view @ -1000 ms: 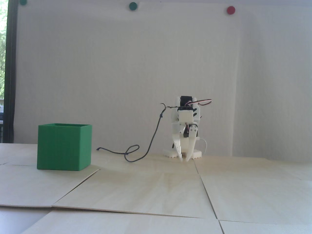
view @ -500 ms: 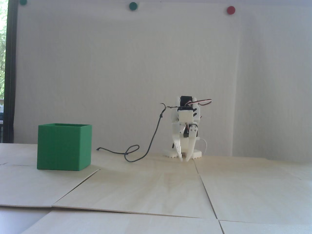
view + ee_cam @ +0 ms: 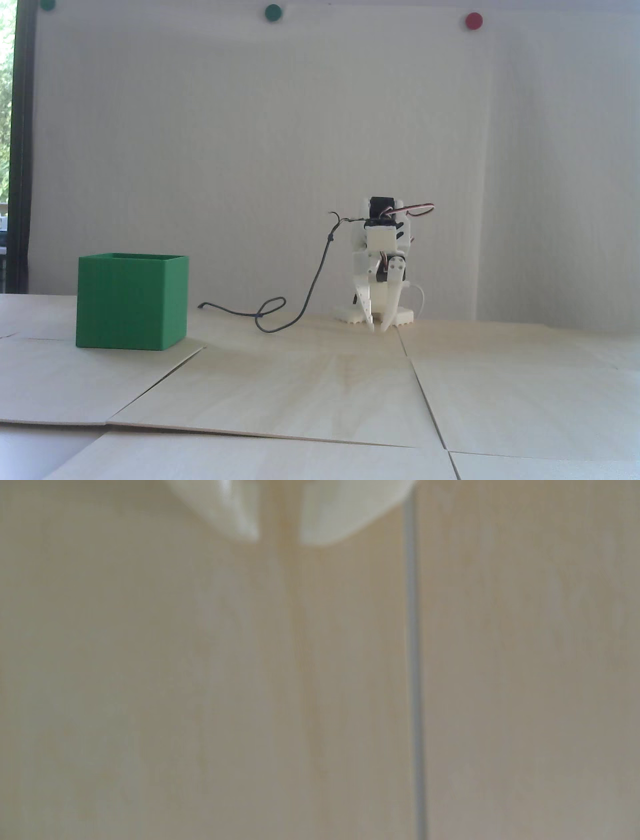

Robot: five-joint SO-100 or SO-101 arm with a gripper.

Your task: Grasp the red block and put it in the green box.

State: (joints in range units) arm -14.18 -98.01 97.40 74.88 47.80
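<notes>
The green box stands on the wooden table at the left of the fixed view, open side up. The red block shows in neither view. My white gripper hangs fingers-down right of centre, folded in front of the arm's base, with its tips just above the table. It is far to the right of the box. In the wrist view my gripper enters from the top edge; the two pale fingertips stand a narrow slit apart with nothing between them, over bare wood.
A black cable loops on the table between box and arm. The table is made of pale wood panels with seams; one seam runs down the wrist view. Green and red round dots are on the wall.
</notes>
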